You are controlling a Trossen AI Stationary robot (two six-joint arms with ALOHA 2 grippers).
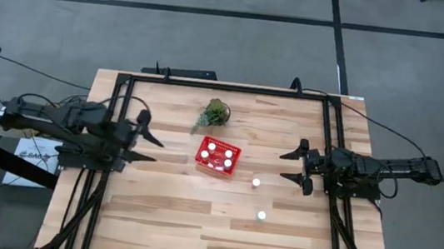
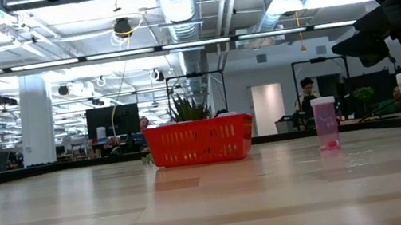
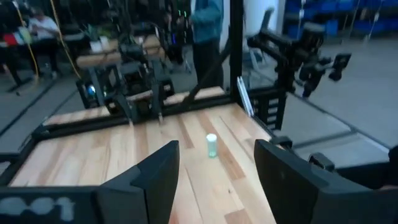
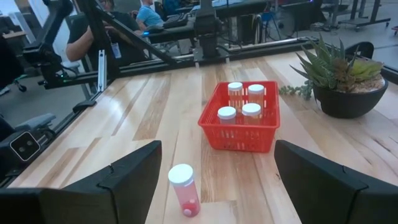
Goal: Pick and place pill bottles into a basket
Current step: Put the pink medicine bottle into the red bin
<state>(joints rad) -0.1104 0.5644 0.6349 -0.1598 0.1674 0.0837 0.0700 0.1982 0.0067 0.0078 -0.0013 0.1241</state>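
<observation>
The basket (image 2: pixel 199 142) wall hides its pill bottles (image 4: pixel 241 102) in the low view.

Both arms matte black, six-jointed, with black cables trailing off the desk (image 1: pixel 211 224). Left end effector (image 1: pixel 149 143) and right end effector (image 1: pixel 294 166): two dark, angular, wedge-shaped fingers each.
</observation>
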